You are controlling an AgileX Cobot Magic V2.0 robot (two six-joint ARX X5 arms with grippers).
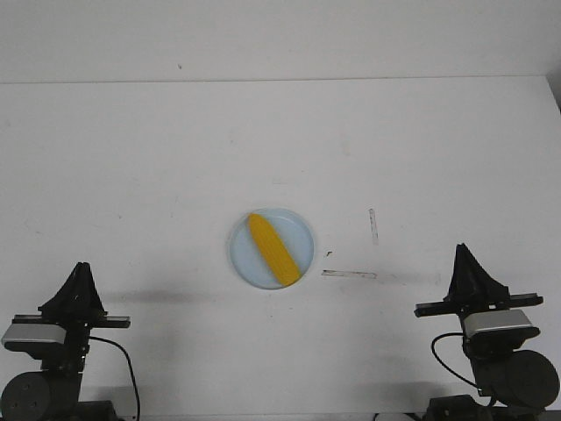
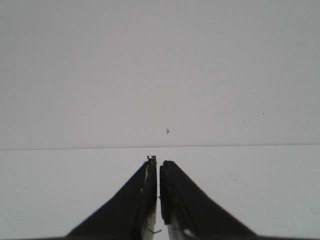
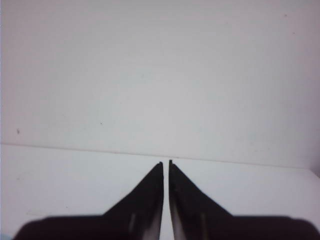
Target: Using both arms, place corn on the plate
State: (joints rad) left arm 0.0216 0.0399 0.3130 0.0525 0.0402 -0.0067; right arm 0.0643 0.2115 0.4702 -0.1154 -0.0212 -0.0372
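The corn (image 1: 273,250) lies inside the plate (image 1: 241,261), set on a slant: its narrower end points toward the far left rim and its blunter end reaches the near right rim, so that it spans almost the whole plate. The plate itself sits flat near the middle of the white worktop (image 1: 158,167), a little toward the robot's side. Just right of the plate there are two thin dark marks on the worktop — a short upright stroke (image 1: 372,225) and a longer level one (image 1: 349,274) nearer the robot. Both arms are drawn back at the near edge, well apart from the plate and from each other. The left end effector (image 1: 81,269) stands at the near left with its pointed tip aimed away from the robot; in the left wrist view its two black fingers (image 2: 137,200) lie side by side with only a hairline slit between them, closed on nothing. The right end effector (image 1: 461,251) stands at the near right in a like pose, and in the right wrist view its fingers (image 3: 145,200) meet in the same way — pressed together, holding nothing. Black cables (image 1: 123,355) trail from both wrist blocks down at the near edge.
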